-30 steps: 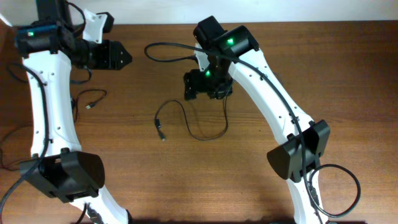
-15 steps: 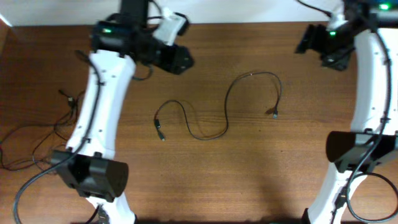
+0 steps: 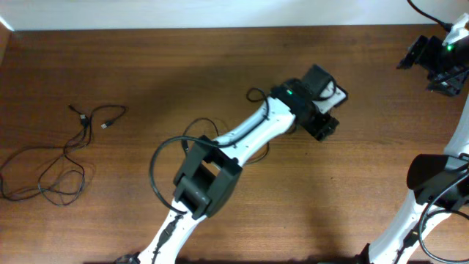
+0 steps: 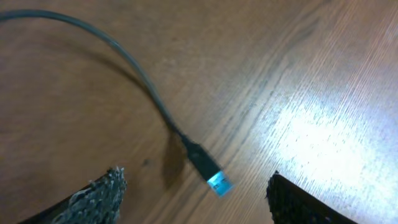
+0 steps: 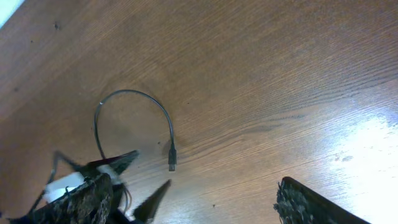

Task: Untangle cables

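A loose bunch of thin black cables [image 3: 64, 160] lies at the table's left, with plug ends [image 3: 105, 125] pointing toward the back. One separate cable [image 3: 199, 122] crosses the middle, mostly hidden under my left arm. Its plug [image 4: 208, 172] with a bluish shining tip lies flat on the wood between the fingers [image 4: 93, 199] of my left gripper [image 3: 324, 126], which is open and apart from it. In the right wrist view the same cable [image 5: 134, 93] curves down to its plug [image 5: 172, 159]. My right gripper [image 3: 418, 57] hangs open at the back right, holding nothing.
My left arm's white links [image 3: 249, 136] and its thick black cable loop [image 3: 155, 172] stretch diagonally over the table's middle. The right arm's base [image 3: 440, 176] stands at the front edge, toward the right. A pale wall [image 3: 220, 13] bounds the table's far edge.
My left arm has swung from the far left across the middle to the single cable's right plug, opening wider. My right arm left the cable stretched out and withdrew to the back right corner.
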### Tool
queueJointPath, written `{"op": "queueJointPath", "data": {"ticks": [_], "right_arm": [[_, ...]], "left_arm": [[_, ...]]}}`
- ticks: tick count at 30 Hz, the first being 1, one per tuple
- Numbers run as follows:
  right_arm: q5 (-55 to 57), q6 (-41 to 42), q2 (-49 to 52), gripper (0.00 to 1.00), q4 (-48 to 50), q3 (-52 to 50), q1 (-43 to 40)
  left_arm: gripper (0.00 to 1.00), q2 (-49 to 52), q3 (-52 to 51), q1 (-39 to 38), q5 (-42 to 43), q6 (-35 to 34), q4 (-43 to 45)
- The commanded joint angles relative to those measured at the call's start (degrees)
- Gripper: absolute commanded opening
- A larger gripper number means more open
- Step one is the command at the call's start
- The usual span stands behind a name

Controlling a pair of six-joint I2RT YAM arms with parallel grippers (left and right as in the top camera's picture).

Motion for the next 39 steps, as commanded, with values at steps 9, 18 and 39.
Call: {"op": "queueJointPath", "data": {"ticks": [9, 18, 39], "right_arm": [[-0.1, -2.8, -1.1, 0.86, -0.3, 0.5, 0.2], [-0.1, -3.9, -1.1, 0.86, -0.3, 0.5, 0.2], [-0.1, -4.3, -1.1, 0.90, -0.3, 0.5, 0.2]], "left_arm": [[0.68, 7.0, -0.2, -4.1, -8.1, -5.3, 4.8], [0.30, 7.3, -0.1, -3.8, -8.2, -5.3, 4.7], [0.39, -28.8, 0.1, 20.4, -16.5, -5.3, -35.4]]}}
